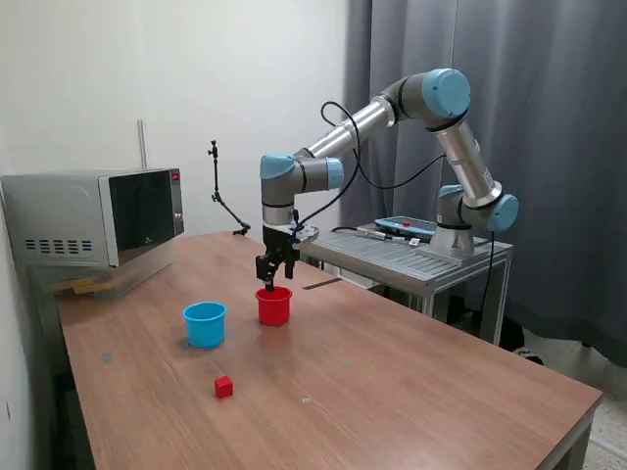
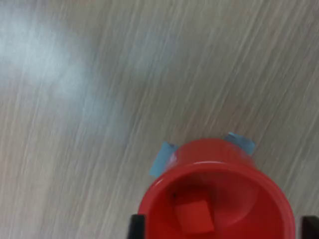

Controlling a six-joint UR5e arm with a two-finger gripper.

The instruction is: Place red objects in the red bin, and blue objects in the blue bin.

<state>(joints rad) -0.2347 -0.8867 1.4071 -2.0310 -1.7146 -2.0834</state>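
The red bin stands near the middle of the wooden table. In the wrist view, one red cube lies on the floor of the red bin. My gripper hangs just over the bin's rim, open, with nothing between its fingertips, which stand wide apart on either side of the bin. A second red cube sits on the table nearer the camera. The light blue bin stands at the exterior view's left of the red one. No blue objects show; the blue bin's inside is hidden.
A microwave sits at the table's far left in the exterior view, with a thin black stand behind it. The arm's base is on a metal bench beyond the table. Blue tape marks lie under the red bin.
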